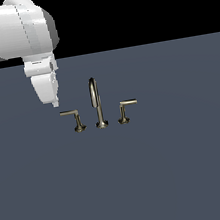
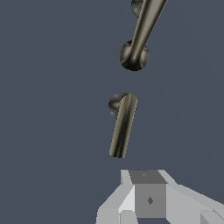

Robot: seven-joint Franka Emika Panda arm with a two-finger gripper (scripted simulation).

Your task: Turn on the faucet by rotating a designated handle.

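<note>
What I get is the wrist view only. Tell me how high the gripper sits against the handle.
Observer: In the exterior view the gripper hangs just above the handle, over the free tip of its arm, apparently with a small gap.
Operator: Give me the arm's direction.
Observer: It juts level toward the exterior view's left, away from the spout.
Operator: Report what stands past the spout.
Observer: A mirror-image lever, its arm pointing to the exterior view's right.
</note>
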